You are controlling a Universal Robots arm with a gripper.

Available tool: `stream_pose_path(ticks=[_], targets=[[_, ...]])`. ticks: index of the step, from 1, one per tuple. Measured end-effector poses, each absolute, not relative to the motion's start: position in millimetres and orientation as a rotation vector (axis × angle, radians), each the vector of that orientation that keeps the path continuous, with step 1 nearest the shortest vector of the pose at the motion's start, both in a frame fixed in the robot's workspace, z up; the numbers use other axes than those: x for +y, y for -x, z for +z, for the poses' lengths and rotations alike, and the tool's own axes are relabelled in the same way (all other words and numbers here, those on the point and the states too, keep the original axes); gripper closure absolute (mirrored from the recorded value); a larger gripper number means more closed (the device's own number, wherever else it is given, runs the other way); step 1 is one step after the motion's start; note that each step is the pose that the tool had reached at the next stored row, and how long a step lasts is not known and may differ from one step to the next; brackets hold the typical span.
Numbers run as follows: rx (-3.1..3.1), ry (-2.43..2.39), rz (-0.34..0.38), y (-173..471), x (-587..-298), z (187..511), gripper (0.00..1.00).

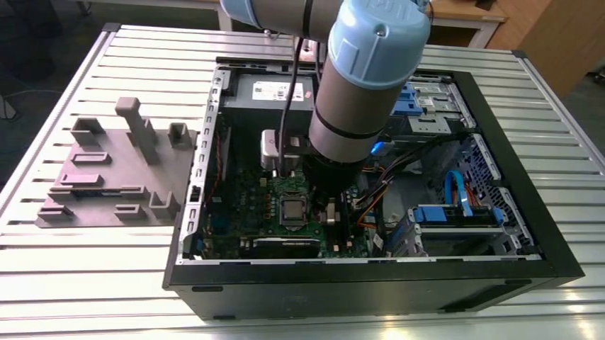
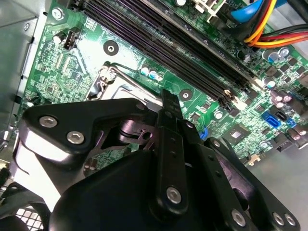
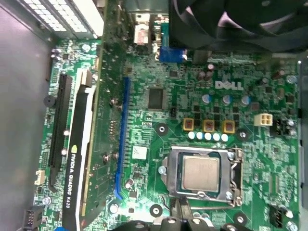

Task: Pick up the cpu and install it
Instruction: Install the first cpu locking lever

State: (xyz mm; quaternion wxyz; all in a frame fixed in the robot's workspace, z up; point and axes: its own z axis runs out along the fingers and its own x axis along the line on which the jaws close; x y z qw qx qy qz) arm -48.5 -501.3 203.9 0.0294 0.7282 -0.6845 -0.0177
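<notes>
Cpu [image 3: 200,173] seated in socket frame [image 3: 168,174], claw [image 2: 169,113] above, pressed together, holding nothing

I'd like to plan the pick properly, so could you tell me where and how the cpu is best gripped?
Judging from the first wrist view, take the cpu from straight above, by two opposite edges. It lies flat in the socket frame, silver top up, with the frame close around it, so a sideways approach looks blocked.
</notes>
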Motion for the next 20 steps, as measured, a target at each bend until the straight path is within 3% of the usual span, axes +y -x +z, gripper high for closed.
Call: stream_pose_path(ticks=[20], targets=[[-2.095, -2.261, -0.053, 48.5, -501.3, 194.5, 0.89]])
